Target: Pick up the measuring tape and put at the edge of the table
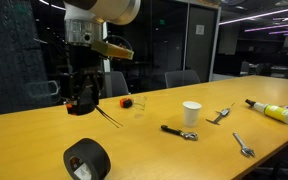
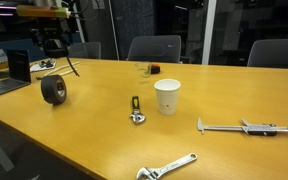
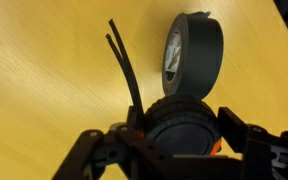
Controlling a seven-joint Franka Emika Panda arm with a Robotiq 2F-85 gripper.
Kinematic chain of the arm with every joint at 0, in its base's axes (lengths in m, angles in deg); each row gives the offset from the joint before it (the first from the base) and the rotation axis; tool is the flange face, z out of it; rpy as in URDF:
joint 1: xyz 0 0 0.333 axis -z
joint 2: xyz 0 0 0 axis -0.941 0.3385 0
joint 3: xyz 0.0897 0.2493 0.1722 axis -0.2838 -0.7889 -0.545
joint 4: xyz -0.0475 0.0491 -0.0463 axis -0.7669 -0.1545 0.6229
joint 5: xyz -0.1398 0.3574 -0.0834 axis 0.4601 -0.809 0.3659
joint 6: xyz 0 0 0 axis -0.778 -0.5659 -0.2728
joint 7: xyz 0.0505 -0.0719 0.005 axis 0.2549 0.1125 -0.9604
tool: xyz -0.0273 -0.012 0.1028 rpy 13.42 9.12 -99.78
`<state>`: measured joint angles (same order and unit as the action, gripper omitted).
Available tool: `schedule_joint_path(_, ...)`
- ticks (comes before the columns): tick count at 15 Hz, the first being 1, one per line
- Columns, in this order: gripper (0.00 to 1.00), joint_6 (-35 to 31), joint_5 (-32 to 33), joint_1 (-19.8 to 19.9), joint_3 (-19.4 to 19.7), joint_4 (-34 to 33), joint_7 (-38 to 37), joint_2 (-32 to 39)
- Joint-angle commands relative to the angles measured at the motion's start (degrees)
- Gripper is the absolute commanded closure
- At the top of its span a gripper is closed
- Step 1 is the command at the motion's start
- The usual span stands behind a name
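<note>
Nearest in the wrist view: end effector (image 3: 174, 150) clamped on the measuring tape (image 3: 179, 122), black case with orange parts, held over the bench (image 3: 44, 80). Two thin black strips (image 3: 129, 75) reaching out past it. Just beyond, black tape roll (image 3: 192, 55) standing on edge. Farther along in an exterior view, white paper cup (image 2: 167, 96), then a small orange item (image 2: 154, 69).

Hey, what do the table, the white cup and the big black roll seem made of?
Table: wood or wood veneer, smooth and semi-gloss; yellowish-brown with light reflections.
White cup: probably paper; matte, tapered sides.
Black roll: likely adhesive tape; dull sheen, pale inner core in the wrist view.
</note>
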<state>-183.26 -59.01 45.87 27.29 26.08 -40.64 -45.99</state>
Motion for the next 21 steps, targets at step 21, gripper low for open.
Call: schedule_joint_path(21,0.45,4.25,-23.0,0.49,-2.13,24.97,-24.91,-20.96)
